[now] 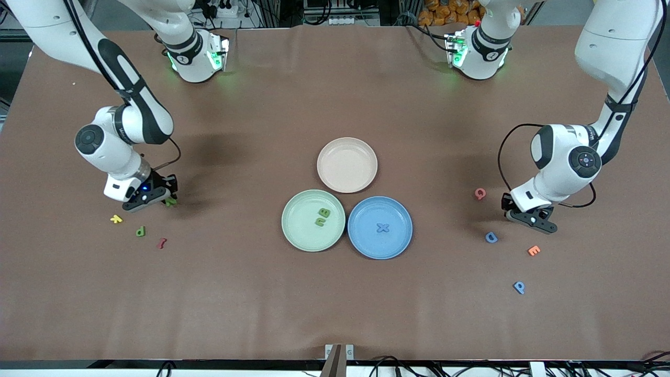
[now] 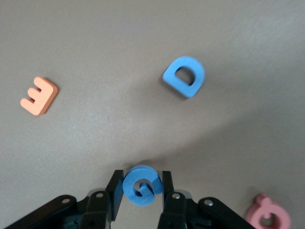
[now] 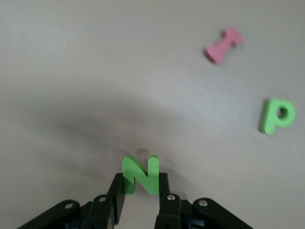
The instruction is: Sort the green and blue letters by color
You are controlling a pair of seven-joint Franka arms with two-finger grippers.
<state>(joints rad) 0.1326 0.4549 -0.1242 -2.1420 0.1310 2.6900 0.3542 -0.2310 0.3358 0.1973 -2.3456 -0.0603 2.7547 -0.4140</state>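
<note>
Left wrist view: the left gripper (image 2: 142, 188) pinches the blue G (image 2: 141, 185) (blue D (image 2: 185, 76) nearby). The right gripper (image 3: 140, 191) clamps a green N (image 3: 140, 174) off the table (image 1: 261, 303).

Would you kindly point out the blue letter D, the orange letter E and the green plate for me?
blue letter D (image 2: 185, 76): left wrist view, on its curved stroke.
orange letter E (image 2: 39, 96): left wrist view, on its spine.
green plate (image 1: 301, 217): front view, on its bare floor.

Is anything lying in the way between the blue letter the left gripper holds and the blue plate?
Nothing visible. The left gripper is shut on the blue G; only bare table lies between it and the blue plate. The blue D sits nearer the front camera, beside that path.
</note>
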